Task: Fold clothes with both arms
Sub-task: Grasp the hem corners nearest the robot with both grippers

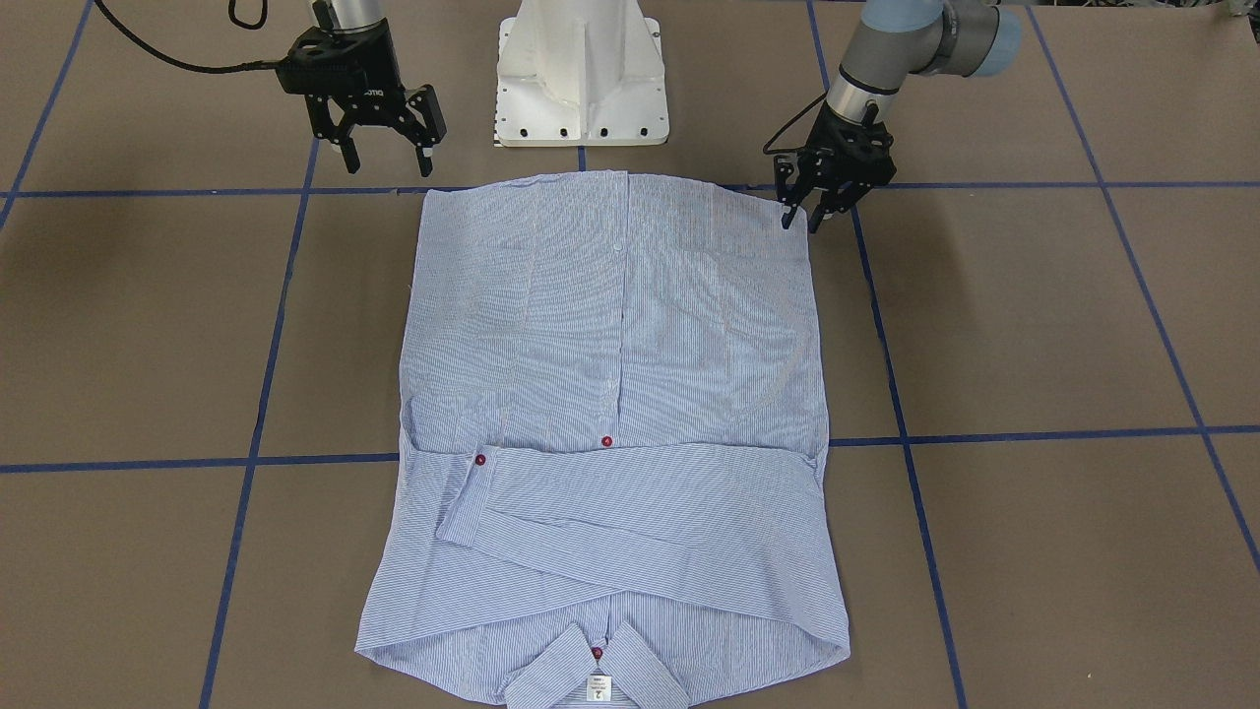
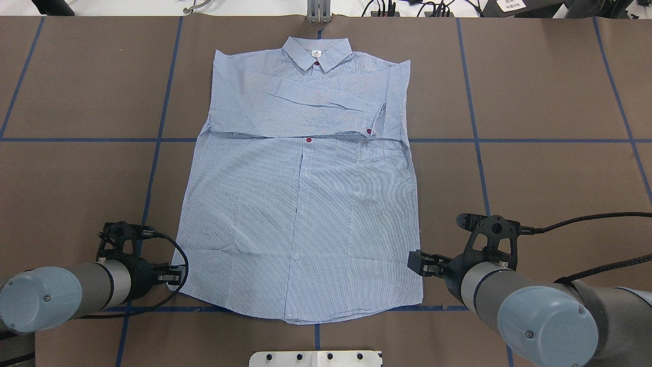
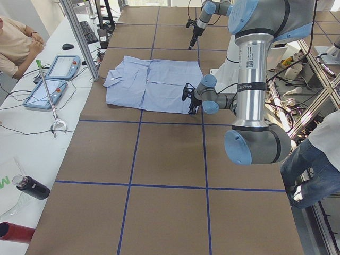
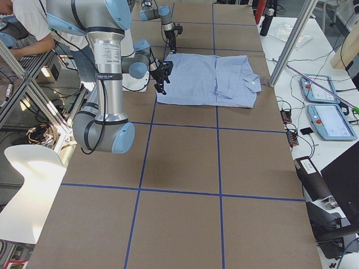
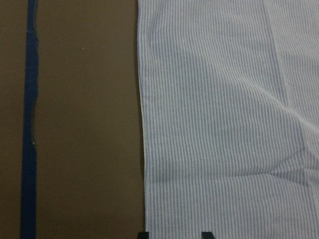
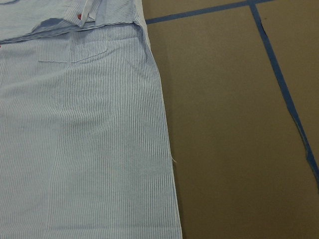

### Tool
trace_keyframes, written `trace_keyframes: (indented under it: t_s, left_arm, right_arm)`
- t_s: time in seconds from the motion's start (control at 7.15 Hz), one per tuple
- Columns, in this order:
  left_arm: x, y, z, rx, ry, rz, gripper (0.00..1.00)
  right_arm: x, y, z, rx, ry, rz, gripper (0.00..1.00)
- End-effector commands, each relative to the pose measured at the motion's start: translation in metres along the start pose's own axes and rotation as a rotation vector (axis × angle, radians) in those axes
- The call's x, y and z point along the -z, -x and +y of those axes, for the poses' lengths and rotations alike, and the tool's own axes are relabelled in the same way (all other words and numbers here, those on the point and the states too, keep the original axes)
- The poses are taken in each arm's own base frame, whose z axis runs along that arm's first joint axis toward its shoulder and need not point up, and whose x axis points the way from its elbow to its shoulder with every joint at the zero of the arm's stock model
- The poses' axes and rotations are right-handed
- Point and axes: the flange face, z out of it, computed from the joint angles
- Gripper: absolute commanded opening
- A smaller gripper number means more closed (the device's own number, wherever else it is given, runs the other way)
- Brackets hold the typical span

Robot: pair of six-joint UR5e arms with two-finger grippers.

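shirt (image 2: 305,214) lies flat mid-tabletop, hem toward the robot's edge, sleeves (image 2: 305,109) already crossed over the chest. left gripper (image 1: 800,222) and right gripper (image 1: 387,161) hover by the hem corners, jaws apart; the body fold seems left to do.

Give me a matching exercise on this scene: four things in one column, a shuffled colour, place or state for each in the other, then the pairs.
Things
1. sleeves
2. collar button
3. left gripper
4. base

Descriptions
A. white, just past the hem
B. open, at a hem corner of the shirt
C. folded across the chest
D. red

Pairs: 1-C, 2-D, 3-B, 4-A
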Motion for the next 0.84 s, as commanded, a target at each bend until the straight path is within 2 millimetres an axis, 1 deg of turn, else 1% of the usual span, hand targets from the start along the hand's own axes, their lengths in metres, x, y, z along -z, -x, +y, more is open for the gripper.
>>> trace_keyframes:
  t_s: [0.0, 0.7]
  left_arm:
    - [0.000, -0.001, 0.002, 0.000, 0.007, -0.004, 0.44]
    - [-0.003, -0.003, 0.014, -0.011, 0.031, -0.013, 0.44]
  right_arm:
    - [-0.001, 0.000, 0.002, 0.002, 0.000, 0.001, 1.00]
    - [-0.004, -0.004, 0.004, 0.009, -0.002, 0.013, 1.00]
